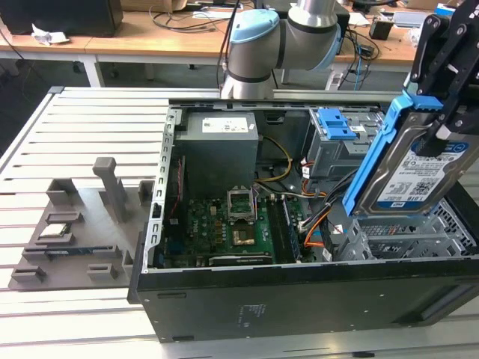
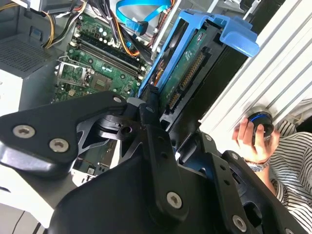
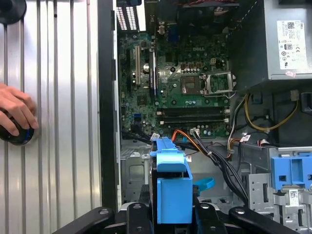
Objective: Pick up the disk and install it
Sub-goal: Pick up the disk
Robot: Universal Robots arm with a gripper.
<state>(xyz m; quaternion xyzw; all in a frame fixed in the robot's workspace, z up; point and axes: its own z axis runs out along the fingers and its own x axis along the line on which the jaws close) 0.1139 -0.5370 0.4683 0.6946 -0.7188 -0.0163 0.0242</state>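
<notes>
My gripper (image 1: pixel 440 112) pinches the disk (image 1: pixel 426 176), fingers pressed against its flat faces on either side. The disk is a flat silver slab with a white-and-blue label on its face, and the second wrist view shows its green circuit side (image 2: pixel 187 68). I hold it tilted over the cage (image 1: pixel 404 239) at the exterior view's right end of the case (image 1: pixel 239 310). I cannot tell whether its lower edge touches the cage.

The case lies open on the table (image 1: pixel 90 120). Inside sit the board (image 1: pixel 217 228) with its bare socket (image 1: pixel 241 203), a grey power supply (image 1: pixel 221 142), orange and black cables (image 1: pixel 318 224) and a second blue carrier (image 1: pixel 334 123). On the exterior view's left, a grey holder (image 1: pixel 67 250) keeps a small chip (image 1: pixel 56 228) in one recess. A hand (image 3: pixel 14 112) rests on the table beside the case.
</notes>
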